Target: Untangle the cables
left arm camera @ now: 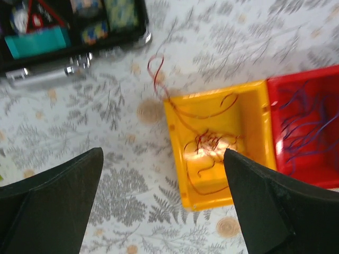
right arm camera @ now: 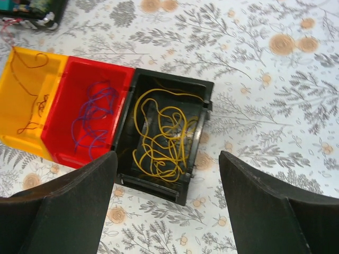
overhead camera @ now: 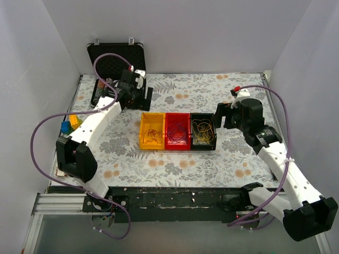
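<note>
Yellow cables in black bin. Purple cables in red bin. Dark red cables in yellow bin, one strand trailing over the rim. Left gripper and right gripper: jaws spread wide, empty. Open case: blurred, cropped.

Red cables blurred — black case cropped.

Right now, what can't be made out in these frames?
Black case contents: top view, left arm covers them; left wrist view, cut off and blurred.
Coloured blocks, far left: top view, too small, arm overlaps.
Red bin near corner: right wrist view, behind a finger of the right hand.
</note>
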Available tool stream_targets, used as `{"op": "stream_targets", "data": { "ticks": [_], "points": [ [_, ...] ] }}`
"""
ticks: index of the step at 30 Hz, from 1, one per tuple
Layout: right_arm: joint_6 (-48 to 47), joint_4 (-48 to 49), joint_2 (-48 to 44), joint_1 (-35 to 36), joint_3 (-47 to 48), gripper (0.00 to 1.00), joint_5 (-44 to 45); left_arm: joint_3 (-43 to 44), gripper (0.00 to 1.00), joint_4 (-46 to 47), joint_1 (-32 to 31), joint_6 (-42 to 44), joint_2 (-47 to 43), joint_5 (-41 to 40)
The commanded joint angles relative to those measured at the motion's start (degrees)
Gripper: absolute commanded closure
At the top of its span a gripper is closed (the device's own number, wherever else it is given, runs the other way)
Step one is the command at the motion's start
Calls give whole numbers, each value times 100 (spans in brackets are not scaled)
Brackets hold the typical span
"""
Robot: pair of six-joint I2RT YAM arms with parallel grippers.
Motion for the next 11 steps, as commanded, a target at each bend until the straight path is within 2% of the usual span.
{"op": "stream_targets", "data": {
  "ticks": [1, 5, 11],
  "points": [
    [168, -139, -258, -408, -271, 14, -271, -982, 2, 178, 177, 35, -966, -190],
    [167, -218, -259, -751, -342, 15, -297, -1626, 2, 628, 309, -17, -1408, -129],
    [202, -166, -258, -1094, -368, 14, -280, -2329, 2, 1121, 1302, 53, -1628, 986]
  ]
}}
